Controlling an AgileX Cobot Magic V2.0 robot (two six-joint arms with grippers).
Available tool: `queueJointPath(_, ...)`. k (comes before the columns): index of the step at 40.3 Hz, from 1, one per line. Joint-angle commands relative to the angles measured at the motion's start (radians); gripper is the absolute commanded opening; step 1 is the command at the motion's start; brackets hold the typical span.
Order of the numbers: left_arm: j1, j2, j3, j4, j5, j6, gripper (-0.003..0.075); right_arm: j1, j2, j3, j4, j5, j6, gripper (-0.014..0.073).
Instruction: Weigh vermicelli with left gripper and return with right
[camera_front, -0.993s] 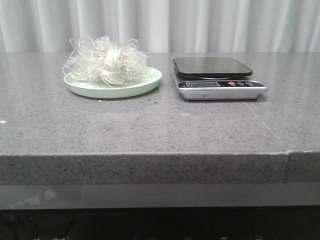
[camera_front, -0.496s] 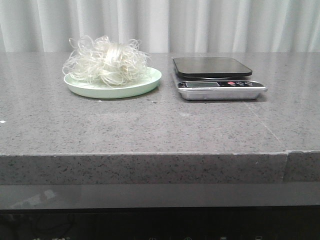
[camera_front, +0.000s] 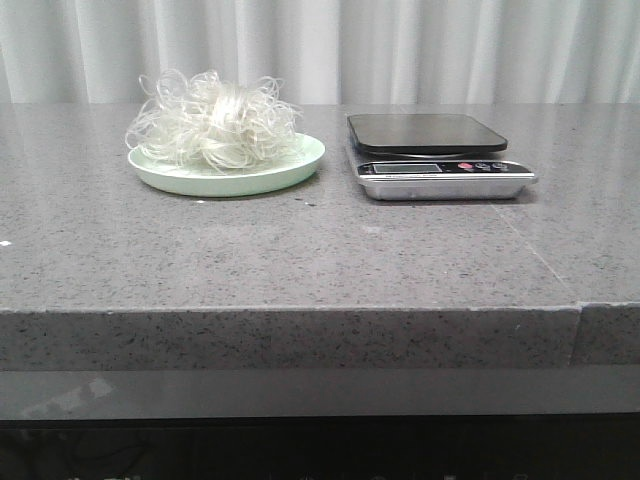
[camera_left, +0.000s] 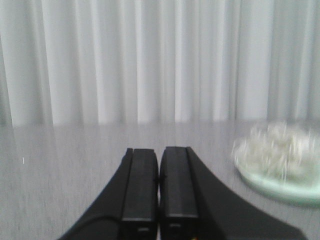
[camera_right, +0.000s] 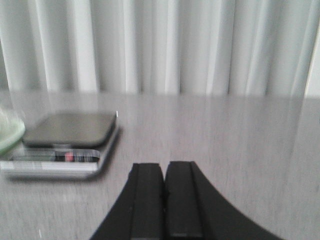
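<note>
Kitchen-like test bench: speckled stone counter (camera_front: 300, 250), kitchen scale (camera_front: 440, 157), white curtain (camera_front: 400, 50).

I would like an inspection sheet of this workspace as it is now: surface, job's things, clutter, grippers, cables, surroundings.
Surface: grey speckled stone table, with a seam line near its right front corner.
Job's things: the vermicelli sits heaped on the pale green plate; the kitchen scale stands to the right of the plate, apart from it, its dark platform bare.
Clutter: nothing seen.
Grippers: left gripper shut, holding nothing, low over the table short of the plate; right gripper shut, holding nothing, short of the scale. Neither shows in the front view.
Cables: nothing seen.
Surroundings: white pleated curtain behind the table.
</note>
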Motion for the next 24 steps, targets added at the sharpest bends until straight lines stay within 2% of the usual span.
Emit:
queueJointPath(1,0.001,0.039,-0.159,-0.001,0.021,-0.008,0.0155,0.002,0.023,-0.133,0.003,-0.018,-0.003,0.0140)
queueJointPath(13,0.001,0.295,-0.508,-0.003,0.303,-0.008,0.0155,0.002,0.273,-0.476,0.003,0.243,-0.003,0.0140)
queueJointPath(17,0.001,0.367,-0.565,-0.005,0.367,-0.008,0.0155,0.002,0.359,-0.544,0.003,0.345,-0.003,0.0140)
queueJointPath(24,0.001,0.443,-0.558,-0.005,0.436,-0.008,0.0155,0.002,0.466,-0.546,0.003,0.403,-0.003,0.0140)
